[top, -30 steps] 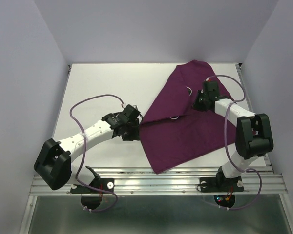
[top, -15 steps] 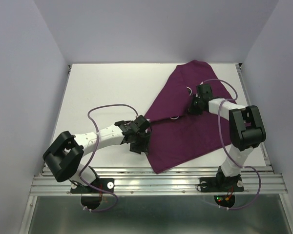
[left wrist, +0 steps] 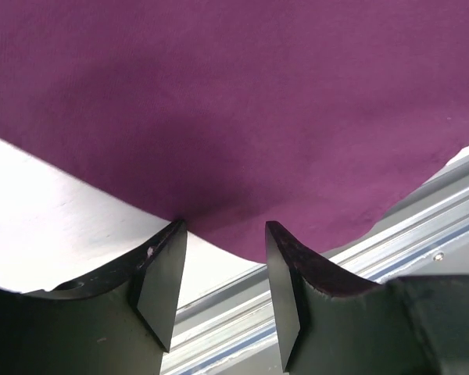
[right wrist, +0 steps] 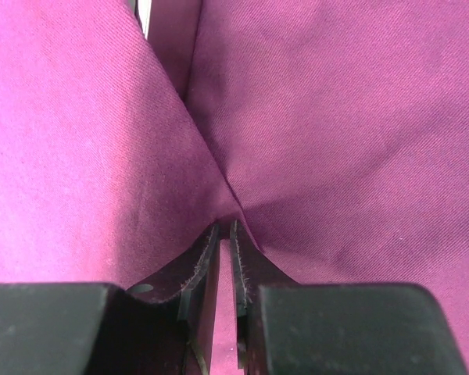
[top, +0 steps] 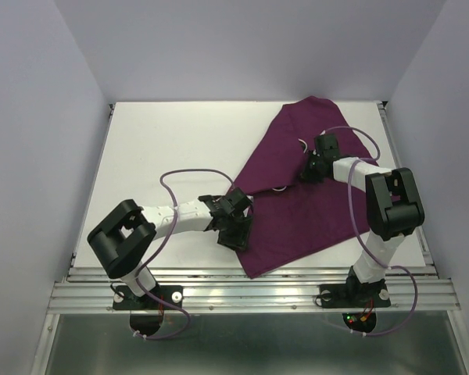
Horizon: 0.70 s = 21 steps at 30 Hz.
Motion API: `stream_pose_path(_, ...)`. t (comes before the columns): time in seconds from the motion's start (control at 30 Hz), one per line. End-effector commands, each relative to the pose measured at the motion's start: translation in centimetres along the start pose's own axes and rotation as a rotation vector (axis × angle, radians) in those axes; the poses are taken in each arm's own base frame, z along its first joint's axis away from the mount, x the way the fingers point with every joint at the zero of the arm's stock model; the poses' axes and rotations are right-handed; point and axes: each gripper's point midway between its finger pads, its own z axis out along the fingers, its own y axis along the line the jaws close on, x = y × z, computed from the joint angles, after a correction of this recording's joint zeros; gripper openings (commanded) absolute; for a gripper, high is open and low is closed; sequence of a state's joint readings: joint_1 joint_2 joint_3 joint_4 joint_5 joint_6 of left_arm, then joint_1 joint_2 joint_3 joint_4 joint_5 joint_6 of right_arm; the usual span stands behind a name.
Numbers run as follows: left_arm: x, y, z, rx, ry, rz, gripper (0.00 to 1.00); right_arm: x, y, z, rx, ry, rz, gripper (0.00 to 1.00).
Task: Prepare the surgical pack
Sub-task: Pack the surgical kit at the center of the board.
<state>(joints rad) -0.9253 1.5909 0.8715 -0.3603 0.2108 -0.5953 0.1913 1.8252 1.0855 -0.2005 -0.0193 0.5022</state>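
Here, one claw pinches the dark-purple cloth (top: 313, 211) and the other stands released at its edge.

The cloth (left wrist: 258, 101) lies spread over the right half of the white bench (top: 164, 133), folded over on itself with one corner pointing toward the metal rail (top: 250, 285) at the near edge. The right claw (top: 309, 173) sits on the upper middle of the cloth (right wrist: 336, 117); in the right wrist view the right claw (right wrist: 223, 234) is clenched on a raised crease, the fabric gathering to a point between its nearly closed tips. The left claw (top: 236, 226) is low at the cloth's left border, and in the left wrist view the left claw (left wrist: 224, 225) has its jaws apart with nothing between them, tips just at the hem where purple meets bare bench (left wrist: 55, 195). Two thin pale loops (top: 302, 144) peep from the folds; what they belong to cannot be told.
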Motion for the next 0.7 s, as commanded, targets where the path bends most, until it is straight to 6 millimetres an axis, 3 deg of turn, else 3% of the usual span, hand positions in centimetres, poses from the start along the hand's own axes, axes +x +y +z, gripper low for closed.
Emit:
stream_pose_path(0.0,-0.8,-1.2,0.3,0.04,-0.015,0.047,0.56,0.7,-2.7,1.0,0.12,0.001,0.001,0.17)
stream_pose_path(0.2,-1.1,-1.4,0.4,0.034,-0.017,0.06,0.55,0.6,-3.0,0.4,0.137,-0.014,0.001,0.17)
stream_pose_path(0.3,-1.0,-1.2,0.5,0.022,-0.009,0.067,0.5,0.5,-3.2,-0.1,0.143,-0.028,0.004,0.17)
stream_pose_path(0.43,-1.7,-1.2,-0.5,0.011,-0.048,0.063,0.46,-0.7,-2.8,-1.6,0.135,-0.081,0.003,0.19)
stream_pose_path(0.67,-3.1,-1.5,-3.3,-0.008,-0.129,0.063,0.45,-3.0,-1.7,-3.3,0.088,-0.139,-0.017,0.42)
